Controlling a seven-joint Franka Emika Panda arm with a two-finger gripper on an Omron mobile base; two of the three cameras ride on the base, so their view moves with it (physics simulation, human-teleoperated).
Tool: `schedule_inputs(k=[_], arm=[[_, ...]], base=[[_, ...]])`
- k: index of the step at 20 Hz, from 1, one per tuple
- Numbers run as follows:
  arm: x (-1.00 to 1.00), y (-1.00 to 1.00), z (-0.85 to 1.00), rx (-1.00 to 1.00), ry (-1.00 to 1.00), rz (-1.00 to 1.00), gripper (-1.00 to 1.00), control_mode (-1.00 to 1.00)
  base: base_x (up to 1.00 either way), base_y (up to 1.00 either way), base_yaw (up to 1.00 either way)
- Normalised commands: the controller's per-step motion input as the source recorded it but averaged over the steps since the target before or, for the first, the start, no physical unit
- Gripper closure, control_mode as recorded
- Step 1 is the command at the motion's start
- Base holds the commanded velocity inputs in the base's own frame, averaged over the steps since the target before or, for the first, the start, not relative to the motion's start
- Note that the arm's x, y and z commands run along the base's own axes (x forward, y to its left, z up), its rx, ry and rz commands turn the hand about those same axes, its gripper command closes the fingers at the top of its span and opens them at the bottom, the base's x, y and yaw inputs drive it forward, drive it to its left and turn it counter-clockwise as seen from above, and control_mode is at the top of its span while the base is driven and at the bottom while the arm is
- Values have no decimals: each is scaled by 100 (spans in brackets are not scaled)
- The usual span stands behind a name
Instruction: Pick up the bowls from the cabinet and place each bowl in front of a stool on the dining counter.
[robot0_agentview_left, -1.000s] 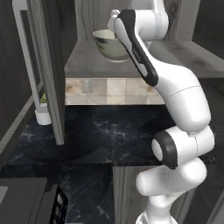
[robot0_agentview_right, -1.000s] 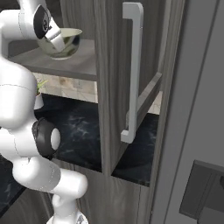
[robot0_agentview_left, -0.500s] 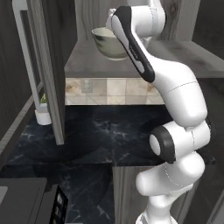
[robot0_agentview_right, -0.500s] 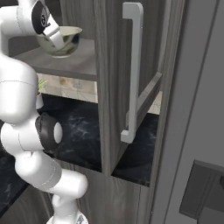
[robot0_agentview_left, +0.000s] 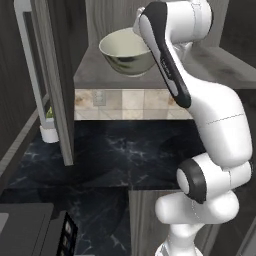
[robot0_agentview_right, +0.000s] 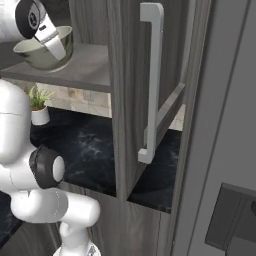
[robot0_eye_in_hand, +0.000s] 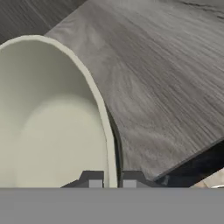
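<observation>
Deep cream-green bowl (robot0_agentview_left: 126, 51) held just above the grey shelf board (robot0_agentview_left: 210, 67) of the open wall cabinet (robot0_agentview_right: 131, 90), near the front edge of the board, upright. Seen from the hand view as a pale, smooth inside with a thin rim (robot0_eye_in_hand: 101, 109) running down between the two dark fingertips (robot0_eye_in_hand: 91, 179). Gripper (robot0_eye_in_hand: 112, 180) closed on this rim, one finger inside the bowl and one outside against the wall, at the side of the bowl nearest to the arm. From the right base view, the same gripper (robot0_agentview_right: 56, 49) reaching down over the bowl (robot0_agentview_right: 42, 50) from above. The bowl is lifted, not resting on the board. Probably ceramic: stiff, no give under the fingers, rather heavy for such a narrow pinch, glazed and therefore slippery, and fragile if dropped on the board or on the black marble below (robot0_agentview_left: 125, 155). Rim the only sensible place to take hold, because the body is too wide for the jaws. With one-sided hold, likely to tilt or swing away from the fingers; best carried slowly and kept level. Cabinet door (robot0_agentview_right: 150, 85) standing open just beside, a thing to avoid on the way out. A small potted plant (robot0_agentview_right: 37, 102) on the worktop under the shelf.
</observation>
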Motion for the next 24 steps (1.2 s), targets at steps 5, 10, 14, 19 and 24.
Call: schedule_inputs(k=[5, 10, 14, 19, 24], arm=[[-100, -34, 0, 0, -11, -7, 100, -100], [-100, -47, -3, 2, -6, -7, 100, -100], [-94, -23, -17, 0, 0, -1, 100, -100], [-65, 0, -15, 0, 0, 0, 100, -100], [-79, -1, -22, 0, 0, 0, 100, -100]], base=[[0, 0, 0], [0, 0, 0], [0, 0, 0], [0, 0, 0], [0, 0, 0]])
